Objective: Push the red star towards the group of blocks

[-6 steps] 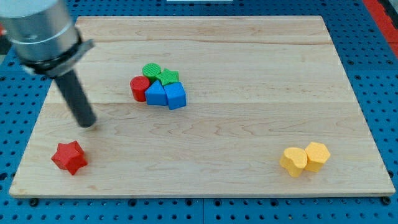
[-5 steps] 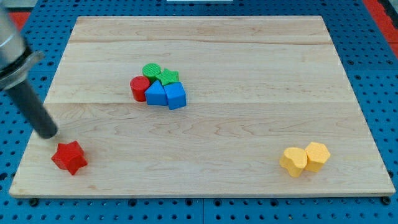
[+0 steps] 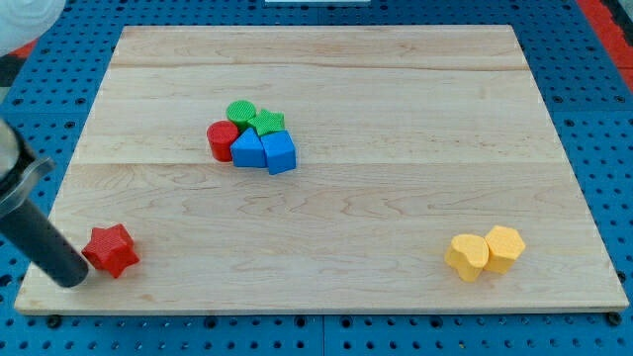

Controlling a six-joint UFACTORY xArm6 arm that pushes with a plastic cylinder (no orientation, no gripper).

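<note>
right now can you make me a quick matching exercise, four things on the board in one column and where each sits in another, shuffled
Things:
1. red star
2. my tip
3. yellow blocks
4. green star

Places:
A. in the cluster near the board's middle, toward the view's top
B. near the view's bottom right corner of the board
C. at the view's bottom left, just to the view's right of the rod's end
D. at the view's bottom left edge of the board, just to the view's left of a red block

Pairs: 1-C, 2-D, 3-B, 4-A
</note>
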